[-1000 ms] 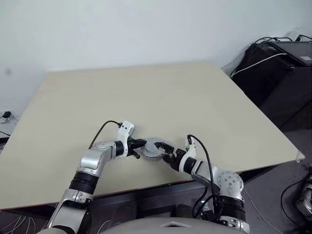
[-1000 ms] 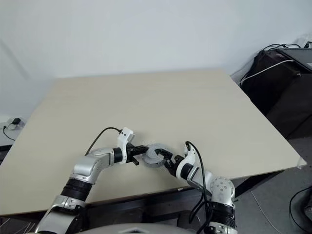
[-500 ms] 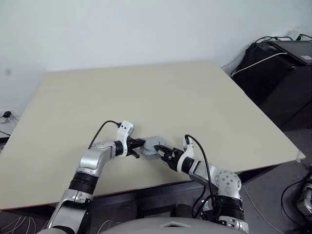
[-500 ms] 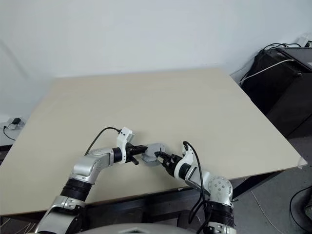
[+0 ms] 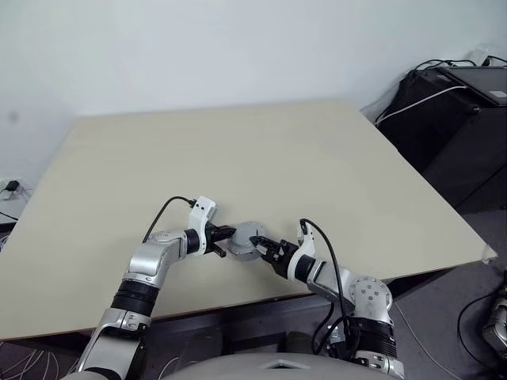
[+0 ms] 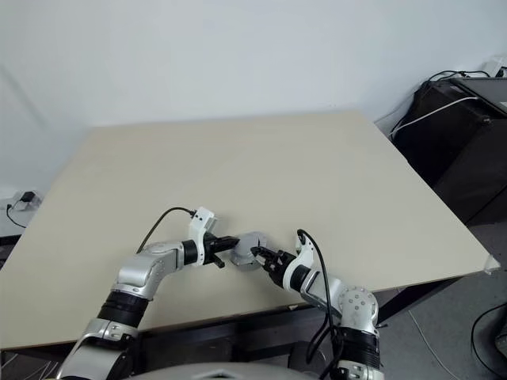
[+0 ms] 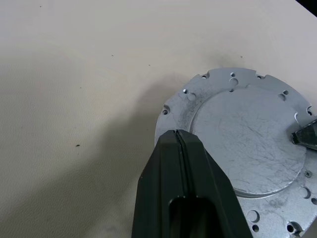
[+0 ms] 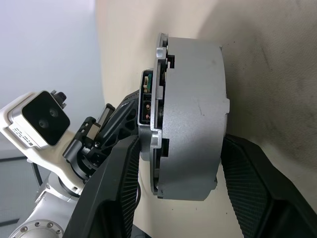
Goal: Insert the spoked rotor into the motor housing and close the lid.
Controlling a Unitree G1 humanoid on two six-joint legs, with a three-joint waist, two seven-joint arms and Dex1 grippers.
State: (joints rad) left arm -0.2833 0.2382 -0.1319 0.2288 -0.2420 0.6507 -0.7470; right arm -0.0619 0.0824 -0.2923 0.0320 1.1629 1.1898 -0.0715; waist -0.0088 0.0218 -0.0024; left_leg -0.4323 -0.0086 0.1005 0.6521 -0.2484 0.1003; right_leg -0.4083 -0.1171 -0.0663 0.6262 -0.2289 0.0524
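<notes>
A grey round motor unit (image 5: 247, 237) sits between my two grippers near the table's front edge. Its top is the lid (image 7: 247, 139), a pale silvery disc with a scalloped, holed rim and a plain raised face. Below the rim is the motor housing (image 8: 195, 124), seen as a smooth grey drum. The spoked rotor is hidden. My right gripper (image 5: 265, 247) is shut on the unit across its thickness, one finger (image 8: 114, 198) on the lid side and the other finger (image 8: 247, 178) under the drum. My left gripper (image 7: 177, 134) is shut, its tip against the lid's rim.
The beige table (image 5: 238, 150) stretches wide behind and to both sides of the unit. Its front edge runs beneath my forearms. Black equipment cases with cables (image 5: 455, 119) stand off the table's right side.
My right gripper stood wide open around the unit a second ago and has since closed on it. The unit now sits more tilted between the fingers. The left arm has stayed put.
</notes>
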